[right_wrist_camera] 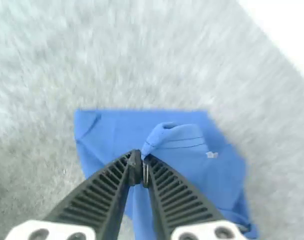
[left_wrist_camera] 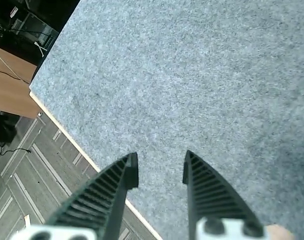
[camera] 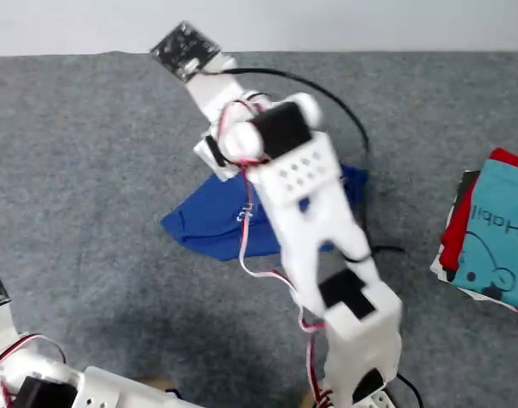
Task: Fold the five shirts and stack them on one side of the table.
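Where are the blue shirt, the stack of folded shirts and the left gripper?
blue shirt (right_wrist_camera: 211, 175): right wrist view, flat middle.
stack of folded shirts (camera: 497, 242): high view, teal top shirt.
left gripper (left_wrist_camera: 160, 168): left wrist view, between fingertips.

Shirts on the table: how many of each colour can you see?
Blue shirt: 1
Teal shirt: 1
Red shirt: 1
Total: 3 that I can tell apart. There may be more layers under the teal one, but they are too hidden to count.

Bright, even light; faint soft shadows beside blue shirt (camera: 212, 223) on grey mat (camera: 88, 170); white arm (camera: 314, 217) nearly washed out.
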Action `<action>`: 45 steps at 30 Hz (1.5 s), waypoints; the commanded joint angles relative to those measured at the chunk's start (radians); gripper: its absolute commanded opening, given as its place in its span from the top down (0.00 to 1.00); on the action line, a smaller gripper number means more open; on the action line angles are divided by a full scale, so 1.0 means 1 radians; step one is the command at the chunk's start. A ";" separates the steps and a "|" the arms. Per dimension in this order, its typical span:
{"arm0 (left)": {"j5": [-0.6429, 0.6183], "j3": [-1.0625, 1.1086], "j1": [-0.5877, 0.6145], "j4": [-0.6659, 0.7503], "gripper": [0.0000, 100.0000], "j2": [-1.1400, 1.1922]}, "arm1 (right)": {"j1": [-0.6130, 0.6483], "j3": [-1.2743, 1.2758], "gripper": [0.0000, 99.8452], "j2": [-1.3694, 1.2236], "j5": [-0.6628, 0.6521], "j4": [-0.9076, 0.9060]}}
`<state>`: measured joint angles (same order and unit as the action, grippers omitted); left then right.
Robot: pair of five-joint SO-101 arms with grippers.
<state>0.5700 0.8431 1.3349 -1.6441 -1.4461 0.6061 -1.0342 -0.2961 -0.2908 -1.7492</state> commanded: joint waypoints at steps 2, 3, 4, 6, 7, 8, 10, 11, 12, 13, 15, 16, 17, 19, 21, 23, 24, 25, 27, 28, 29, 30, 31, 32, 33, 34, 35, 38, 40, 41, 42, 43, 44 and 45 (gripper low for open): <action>0.008 -0.004 -0.002 0.020 0.84 0.002 | -0.010 -0.058 0.99 0.208 -0.029 0.073; 0.008 -0.004 -0.002 0.020 0.84 0.002 | -0.007 -0.058 0.99 0.239 -0.051 0.101; 0.008 -0.004 -0.002 0.020 0.84 0.002 | -0.007 -0.058 0.99 0.268 -0.074 0.130; 0.008 -0.004 -0.002 0.020 0.84 0.002 | -0.007 -0.058 0.99 0.321 -0.110 0.200; 0.008 -0.004 -0.002 0.020 0.84 0.002 | -0.007 -0.058 0.99 0.346 -0.127 0.232; 0.008 -0.004 -0.002 0.020 0.84 0.002 | -0.007 -0.058 0.99 0.371 -0.149 0.259; 0.008 0.008 -0.002 0.021 0.84 -0.003 | -0.007 -0.058 0.99 0.417 -0.209 0.292; 0.008 0.018 -0.002 0.025 0.84 -0.005 | -0.007 -0.058 0.99 0.438 -0.236 0.306; 0.008 0.025 0.000 0.028 0.84 -0.005 | -0.007 -0.058 0.99 0.461 -0.261 0.320; 0.009 0.028 0.000 0.028 0.84 -0.005 | -0.007 -0.058 0.99 0.481 -0.284 0.332; 0.009 0.028 0.000 0.028 0.84 -0.005 | -0.007 -0.058 0.99 0.519 -0.328 0.343; 0.009 0.028 0.000 0.028 0.84 -0.005 | -0.008 -0.058 0.99 0.542 -0.351 0.341; 0.009 0.028 0.000 0.028 0.84 -0.005 | -0.008 -0.058 0.99 0.564 -0.373 0.341; 0.009 0.028 0.000 0.028 0.84 -0.003 | -0.012 -0.058 0.99 0.604 -0.407 0.337; 0.009 0.028 0.000 0.028 0.84 -0.003 | -0.025 -0.052 0.99 0.634 -0.440 0.317; 0.009 0.028 -0.002 0.028 0.84 -0.002 | -0.097 -0.052 0.99 0.656 -0.456 0.295; 0.009 0.028 -0.002 0.029 0.84 -0.002 | -0.139 -0.052 0.99 0.664 -0.454 0.295; 0.009 0.028 -0.002 0.034 0.84 -0.002 | -0.177 -0.052 0.99 0.671 -0.457 0.298; 0.009 0.028 -0.002 0.034 0.84 0.000 | -0.229 -0.055 0.99 0.682 -0.459 0.305; 0.009 0.028 -0.002 0.034 0.84 0.000 | -0.240 -0.057 0.99 0.685 -0.459 0.317; 0.009 0.028 -0.002 0.034 0.84 0.000 | -0.242 -0.057 0.99 0.688 -0.459 0.329; 0.009 0.028 -0.002 0.034 0.84 0.000 | -0.243 -0.057 0.99 0.688 -0.459 0.341; 0.009 0.028 -0.002 0.034 0.84 -0.002 | -0.242 -0.057 0.99 0.688 -0.460 0.352; 0.009 0.028 -0.002 0.034 0.84 -0.003 | -0.240 -0.057 0.99 0.684 -0.460 0.366; 0.009 0.027 -0.002 0.034 0.84 -0.003 | -0.240 -0.054 0.99 0.682 -0.460 0.380; 0.009 0.024 -0.002 0.034 0.84 -0.005 | -0.240 -0.052 0.99 0.680 -0.460 0.389; 0.009 0.021 -0.002 0.034 0.84 -0.005 | -0.240 -0.051 0.99 0.677 -0.460 0.390; 0.008 -0.004 -0.002 0.034 0.84 -0.003 | -0.240 -0.051 0.99 0.653 -0.460 0.389; 0.008 -0.038 -0.038 0.032 0.84 0.002 | -0.240 -0.051 0.99 0.641 -0.459 0.387; 0.008 -0.054 -0.077 0.028 0.84 0.002 | -0.240 -0.051 0.99 0.634 -0.459 0.378; 0.008 -0.070 -0.123 0.025 0.84 0.003 | -0.240 -0.051 0.99 0.630 -0.459 0.361; 0.005 -0.085 -0.176 0.025 0.84 0.003 | -0.240 -0.051 0.99 0.625 -0.457 0.341; 0.003 -0.097 -0.232 0.025 0.85 0.005 | -0.240 -0.051 0.99 0.619 -0.454 0.320; 0.002 -0.105 -0.290 0.025 0.85 0.008 | -0.240 -0.051 0.99 0.616 -0.454 0.300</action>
<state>0.5700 0.7894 1.1861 -1.6333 -1.4461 0.3744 -1.0372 0.3606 -0.7434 -1.4162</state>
